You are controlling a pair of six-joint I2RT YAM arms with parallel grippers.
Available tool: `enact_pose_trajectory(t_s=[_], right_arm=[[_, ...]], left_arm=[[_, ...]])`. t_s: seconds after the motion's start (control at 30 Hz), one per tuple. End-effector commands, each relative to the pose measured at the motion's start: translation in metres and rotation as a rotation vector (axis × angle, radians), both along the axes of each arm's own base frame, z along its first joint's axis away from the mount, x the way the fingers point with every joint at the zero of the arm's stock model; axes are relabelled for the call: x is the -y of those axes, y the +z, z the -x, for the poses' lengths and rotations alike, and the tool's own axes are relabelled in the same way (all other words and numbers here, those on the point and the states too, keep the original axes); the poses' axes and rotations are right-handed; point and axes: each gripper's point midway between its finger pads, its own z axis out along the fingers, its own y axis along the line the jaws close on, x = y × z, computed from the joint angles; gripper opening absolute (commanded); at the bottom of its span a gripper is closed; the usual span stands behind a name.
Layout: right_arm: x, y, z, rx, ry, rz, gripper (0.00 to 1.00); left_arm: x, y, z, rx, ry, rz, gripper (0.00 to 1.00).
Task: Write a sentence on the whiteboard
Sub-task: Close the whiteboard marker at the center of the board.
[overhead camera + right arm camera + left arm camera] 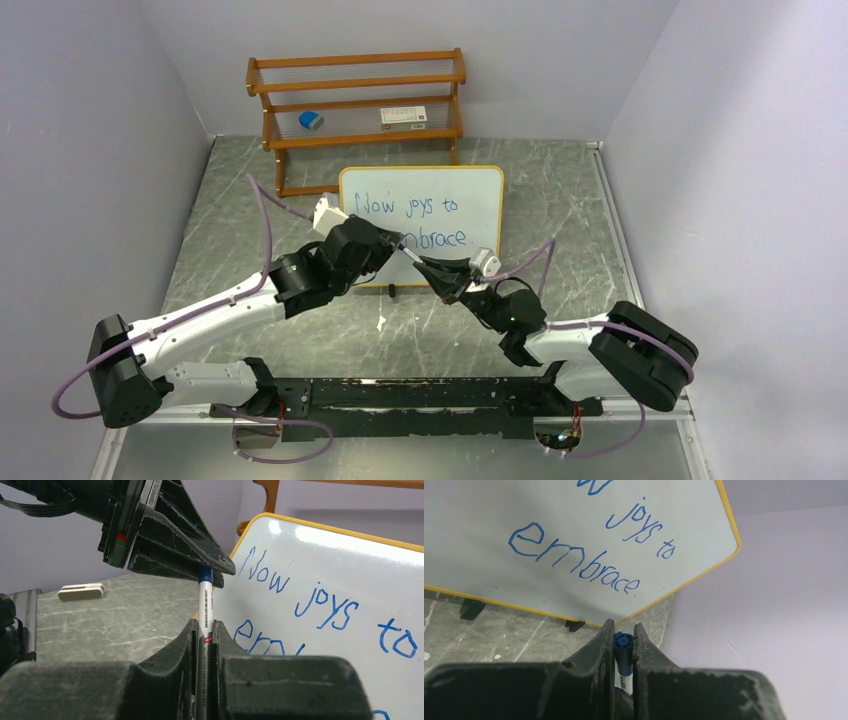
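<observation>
The whiteboard [480,215] stands upright at mid-table, with an orange frame. The sentence [405,207] in blue reads "Now joys to" over "embrace". The board [499,510] and part of the sentence [574,560] take up the upper left of the left wrist view. They also show in the right wrist view, the board [350,565] with its lettering [320,605]. A white marker [411,254] with a blue cap spans both grippers in front of the board's lower left. My left gripper [623,630] is shut on the blue cap [623,642]. My right gripper [204,627] is shut on the marker's barrel [204,605].
A brown wooden shelf rack [355,100] stands behind the board against the back wall, holding a blue object [311,120] and a white box [404,116]. A small white flat object [81,591] lies on the grey table. Walls close in on the left, back and right.
</observation>
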Motion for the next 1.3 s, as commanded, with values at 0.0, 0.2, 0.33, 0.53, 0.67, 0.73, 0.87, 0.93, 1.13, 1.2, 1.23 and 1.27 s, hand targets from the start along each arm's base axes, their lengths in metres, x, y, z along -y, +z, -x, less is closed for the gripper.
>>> enact_pose_trajectory(t_s=[0.0, 0.2, 0.33, 0.53, 0.67, 0.73, 0.87, 0.93, 1.13, 1.2, 1.23, 1.27], right_arm=[[0.013, 0.079, -0.003, 0.173, -0.065, -0.23, 0.0], [0.013, 0.09, -0.007, 0.195, -0.081, -0.276, 0.0], [0.014, 0.095, -0.01, 0.204, -0.098, -0.29, 0.0], [0.007, 0.083, -0.002, 0.178, -0.037, -0.241, 0.0], [0.002, 0.066, 0.003, 0.129, -0.001, -0.154, 0.0], [0.002, 0.057, 0.005, 0.107, 0.006, -0.113, 0.0], [0.005, 0.043, 0.011, 0.067, 0.022, -0.058, 0.0], [0.006, 0.034, 0.014, 0.039, 0.031, -0.034, 0.0], [0.009, 0.0, 0.018, -0.052, 0.04, 0.068, 0.0], [0.01, -0.012, 0.02, -0.081, 0.043, 0.104, 0.0], [0.01, -0.02, 0.022, -0.105, 0.051, 0.116, 0.0], [0.01, -0.027, 0.024, -0.133, 0.061, 0.126, 0.0]], left_arm=[[0.04, -0.022, 0.047, -0.116, -0.223, 0.049, 0.05], [0.05, -0.023, 0.057, -0.119, -0.261, 0.079, 0.05], [0.055, -0.025, 0.065, -0.123, -0.294, 0.082, 0.05], [0.044, -0.018, 0.06, -0.073, -0.259, 0.088, 0.05], [0.032, -0.018, 0.056, -0.043, -0.223, 0.06, 0.07], [0.025, -0.02, 0.055, -0.043, -0.201, 0.04, 0.23], [0.008, -0.018, 0.051, -0.016, -0.154, -0.006, 0.55], [-0.003, -0.014, 0.049, 0.005, -0.128, -0.036, 0.64], [-0.048, -0.001, 0.04, 0.071, -0.021, -0.208, 0.76], [-0.062, 0.01, 0.037, 0.112, -0.003, -0.272, 0.78], [-0.07, 0.015, 0.036, 0.133, 0.008, -0.307, 0.78], [-0.077, 0.02, 0.035, 0.152, 0.011, -0.351, 0.79]])
